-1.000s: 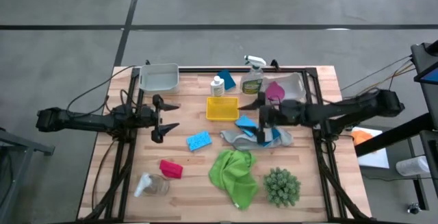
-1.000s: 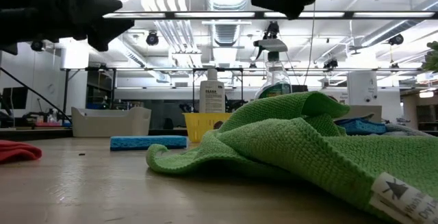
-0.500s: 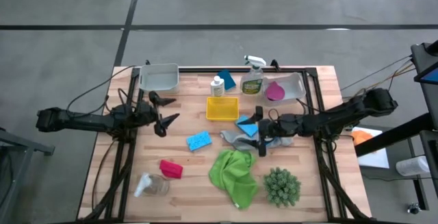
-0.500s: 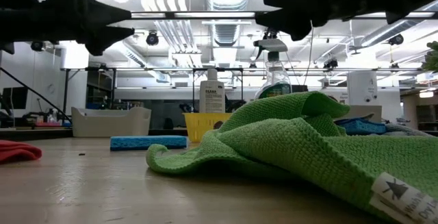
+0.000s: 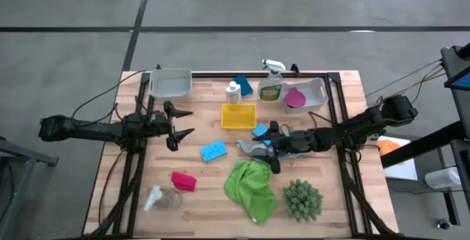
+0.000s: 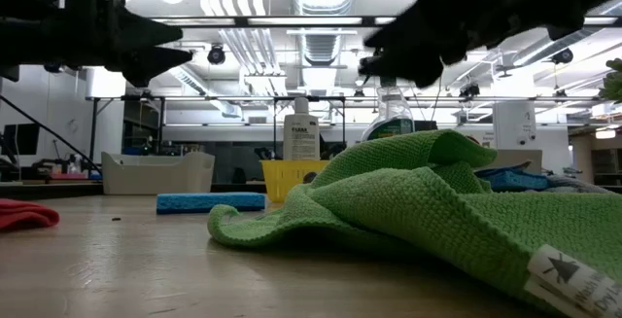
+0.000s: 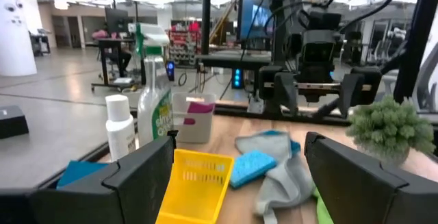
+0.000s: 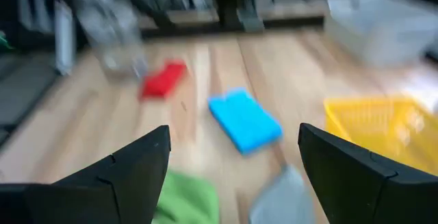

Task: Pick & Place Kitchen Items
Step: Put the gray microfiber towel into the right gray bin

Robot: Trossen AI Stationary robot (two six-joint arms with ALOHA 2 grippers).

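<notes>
Right gripper (image 5: 273,146): fingers spread wide, empty, low over the grey cloth (image 5: 253,150) at bench centre.
Left gripper (image 5: 178,120): spread too, holding nothing, waiting at nine o'clock.
Blue sponges: one (image 5: 213,150) lies free at eight o'clock of the yellow tray (image 5: 238,116); another (image 5: 262,131) rests on the grey cloth, just beside the right gripper.
Green cloth (image 5: 250,184): crumpled at six o'clock.
Red cloth (image 5: 183,180), clear jar (image 5: 166,199): down at seven o'clock.
Spray bottle (image 5: 271,84), white bottle (image 5: 233,92): upright at twelve.
Step, my read: right arm lining up on the nearer sponge.
Doing it well: straddle the sponge's short sides, drop straight, avoid pinching the cloth beneath.
</notes>
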